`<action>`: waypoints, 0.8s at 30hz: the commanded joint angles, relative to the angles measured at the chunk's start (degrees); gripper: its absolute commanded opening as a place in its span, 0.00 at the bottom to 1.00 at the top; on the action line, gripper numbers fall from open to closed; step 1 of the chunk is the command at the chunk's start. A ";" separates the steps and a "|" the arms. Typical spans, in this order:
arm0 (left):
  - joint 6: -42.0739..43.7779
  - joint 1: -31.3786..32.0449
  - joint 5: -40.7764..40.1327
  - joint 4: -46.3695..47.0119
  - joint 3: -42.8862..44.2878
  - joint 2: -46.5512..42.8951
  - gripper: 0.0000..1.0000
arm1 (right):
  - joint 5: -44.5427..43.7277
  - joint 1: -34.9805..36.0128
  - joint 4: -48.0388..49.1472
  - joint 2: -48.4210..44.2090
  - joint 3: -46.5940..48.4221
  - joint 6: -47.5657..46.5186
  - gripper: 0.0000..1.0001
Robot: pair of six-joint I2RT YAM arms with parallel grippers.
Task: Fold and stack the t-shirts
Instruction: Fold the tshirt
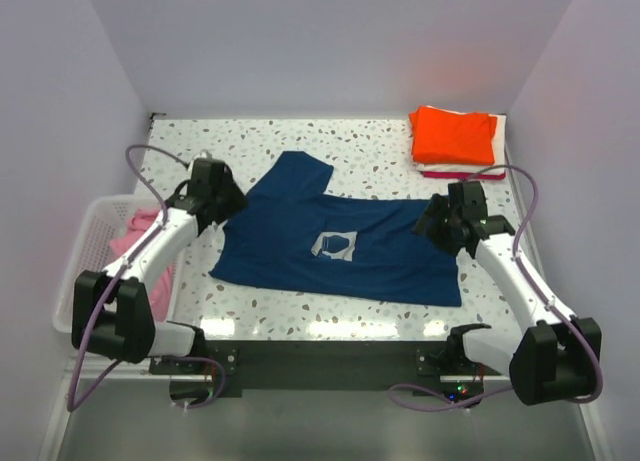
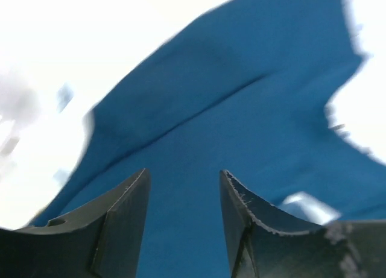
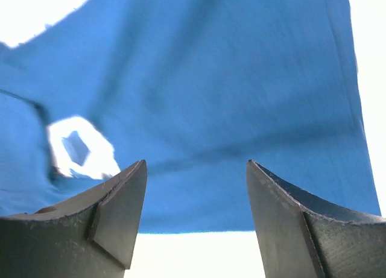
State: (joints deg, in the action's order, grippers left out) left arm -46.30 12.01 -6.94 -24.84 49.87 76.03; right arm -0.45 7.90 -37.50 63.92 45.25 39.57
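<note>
A navy blue t-shirt (image 1: pixel 340 246) with a pale square chest print lies spread on the speckled table, one sleeve pointing to the back. It fills the left wrist view (image 2: pixel 241 127) and the right wrist view (image 3: pixel 217 97). My left gripper (image 1: pixel 228 203) is open and empty over the shirt's left edge (image 2: pixel 184 175). My right gripper (image 1: pixel 432 223) is open and empty over the shirt's right edge (image 3: pixel 196 166). A folded orange t-shirt (image 1: pixel 452 133) lies on a white and a red one at the back right. A pink t-shirt (image 1: pixel 135 236) lies in the basket.
A white slatted basket (image 1: pixel 88 246) stands at the left edge of the table. White walls close the back and both sides. The folded stack sits near the right wall.
</note>
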 commanded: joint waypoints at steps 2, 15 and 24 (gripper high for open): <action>7.17 -0.32 2.73 16.91 13.22 10.34 0.56 | -1.66 -0.17 14.54 8.13 7.29 -6.34 0.70; 33.90 -0.50 17.92 19.48 53.74 52.54 0.61 | 5.10 -1.92 21.76 32.23 27.33 -15.14 0.65; 36.46 -0.50 23.10 13.78 70.01 66.35 0.62 | 3.97 -2.10 20.63 32.94 27.60 -16.37 0.65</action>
State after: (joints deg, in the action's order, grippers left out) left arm -12.71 11.86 11.73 -9.15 113.58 140.86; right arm 4.05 5.98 -17.63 97.19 70.61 25.17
